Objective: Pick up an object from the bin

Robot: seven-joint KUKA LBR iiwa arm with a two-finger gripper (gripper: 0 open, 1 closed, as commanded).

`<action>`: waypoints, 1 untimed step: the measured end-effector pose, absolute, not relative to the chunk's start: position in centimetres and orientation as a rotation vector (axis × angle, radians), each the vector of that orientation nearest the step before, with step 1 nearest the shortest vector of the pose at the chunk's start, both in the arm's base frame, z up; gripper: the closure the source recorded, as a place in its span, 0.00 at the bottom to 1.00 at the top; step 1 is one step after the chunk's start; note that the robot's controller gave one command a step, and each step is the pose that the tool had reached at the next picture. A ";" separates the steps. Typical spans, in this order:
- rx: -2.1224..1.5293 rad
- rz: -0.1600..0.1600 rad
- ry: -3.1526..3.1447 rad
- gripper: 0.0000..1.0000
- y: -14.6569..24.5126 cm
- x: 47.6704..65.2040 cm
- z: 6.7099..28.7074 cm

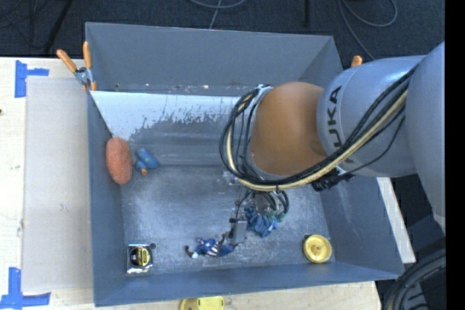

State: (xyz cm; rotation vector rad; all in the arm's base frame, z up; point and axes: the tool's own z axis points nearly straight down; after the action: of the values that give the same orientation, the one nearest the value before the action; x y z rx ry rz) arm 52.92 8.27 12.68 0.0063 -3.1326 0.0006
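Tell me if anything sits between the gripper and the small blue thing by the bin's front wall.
Nothing visible does. The gripper hangs to the view's right of the small blue thing, with no visible gap between. A second blue piece sits against the gripper; whether it is held is unclear.

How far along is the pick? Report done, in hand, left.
Done: the gripper is down in the bin, low beside a small blue thing in the view's lower middle. In hand: whether it grips that thing cannot be told. Left: the lift; the orange oval, yellow disc and tape measure lie apart.
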 end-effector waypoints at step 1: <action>0.003 0.000 -3.139 0.00 8.2 53.1 13.1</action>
State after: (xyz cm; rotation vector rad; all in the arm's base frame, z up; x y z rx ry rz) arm 53.09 8.23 13.11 0.0032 -3.1393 -0.0001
